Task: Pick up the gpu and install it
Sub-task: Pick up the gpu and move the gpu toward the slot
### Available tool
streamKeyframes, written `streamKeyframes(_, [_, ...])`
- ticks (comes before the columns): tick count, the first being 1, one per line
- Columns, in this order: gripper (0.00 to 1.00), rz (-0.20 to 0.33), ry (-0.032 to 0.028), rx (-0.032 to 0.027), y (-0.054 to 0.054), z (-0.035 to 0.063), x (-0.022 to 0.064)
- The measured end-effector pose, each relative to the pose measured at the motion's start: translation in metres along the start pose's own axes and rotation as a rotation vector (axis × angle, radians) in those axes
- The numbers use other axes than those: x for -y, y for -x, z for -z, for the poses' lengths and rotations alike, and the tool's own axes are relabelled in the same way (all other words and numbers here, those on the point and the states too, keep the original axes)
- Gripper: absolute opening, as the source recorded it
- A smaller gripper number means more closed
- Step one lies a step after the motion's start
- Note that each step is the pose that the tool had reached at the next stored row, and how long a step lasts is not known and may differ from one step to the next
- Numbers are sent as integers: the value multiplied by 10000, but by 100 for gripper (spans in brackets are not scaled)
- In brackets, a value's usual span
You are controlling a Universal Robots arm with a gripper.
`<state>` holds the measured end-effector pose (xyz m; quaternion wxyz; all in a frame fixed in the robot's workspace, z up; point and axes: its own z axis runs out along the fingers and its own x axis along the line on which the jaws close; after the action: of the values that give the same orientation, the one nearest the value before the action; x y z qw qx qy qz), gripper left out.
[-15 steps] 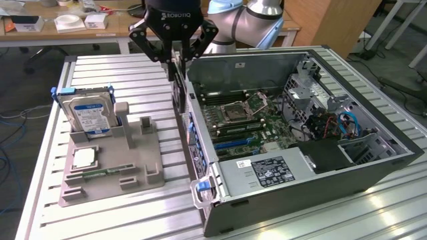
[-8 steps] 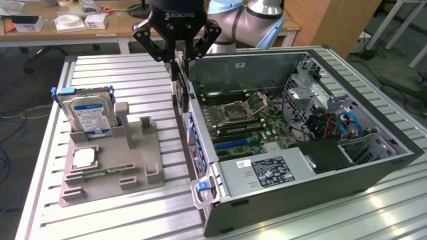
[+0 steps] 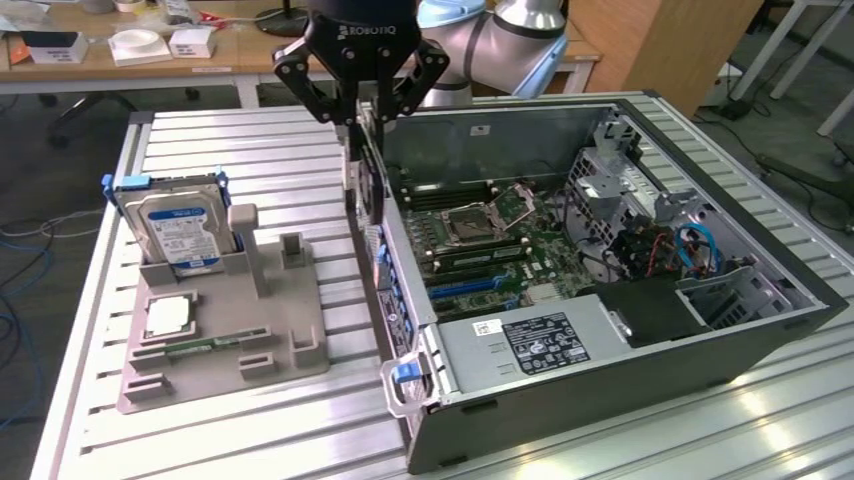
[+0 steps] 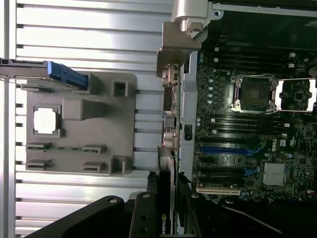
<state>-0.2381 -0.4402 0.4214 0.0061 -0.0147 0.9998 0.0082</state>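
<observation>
My gripper (image 3: 363, 118) hangs over the open computer case's (image 3: 747, 330) wall on the exterior view's left, shut on the gpu (image 3: 364, 175). The gpu is a thin dark card held on edge, pointing down along the outside of that wall. In the wrist view the card (image 4: 167, 163) runs edge-on from between my fingers (image 4: 143, 210), and its silver bracket (image 4: 179, 29) sits at the far end. The motherboard (image 3: 494, 240) lies inside the case with blue expansion slots (image 4: 228, 148) beside the card.
A grey parts holder (image 3: 267, 330) sits on the slatted table, on the exterior view's left. It carries a hard drive with a blue-and-white label (image 3: 180, 225), a processor chip (image 3: 171, 315) and a green memory stick (image 3: 214, 343). A power supply (image 3: 534, 345) fills the case's near corner.
</observation>
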Motion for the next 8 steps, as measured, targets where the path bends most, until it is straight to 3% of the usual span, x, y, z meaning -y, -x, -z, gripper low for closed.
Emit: streamKeyframes(8, [26,0,0,-4,57,0,2])
